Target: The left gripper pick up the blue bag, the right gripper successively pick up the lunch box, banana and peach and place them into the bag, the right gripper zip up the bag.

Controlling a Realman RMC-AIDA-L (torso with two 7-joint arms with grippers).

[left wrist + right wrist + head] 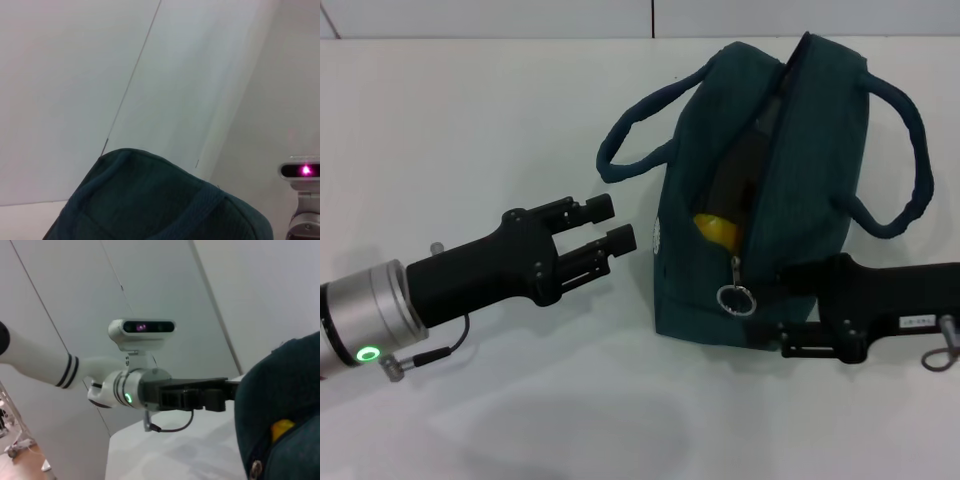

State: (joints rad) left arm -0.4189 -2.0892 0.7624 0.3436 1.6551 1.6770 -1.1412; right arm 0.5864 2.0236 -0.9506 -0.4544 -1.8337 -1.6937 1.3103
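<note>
Though partly unzipped, blue bag upright, banana inside, loop handles splayed.

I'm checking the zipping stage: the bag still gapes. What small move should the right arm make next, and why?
Probably close the right gripper on the silver ring pull and draw it along the zipper. The dark teal-blue fabric bag is open, something yellow shows inside, and the left gripper, jaws open, is beside the bag.
</note>
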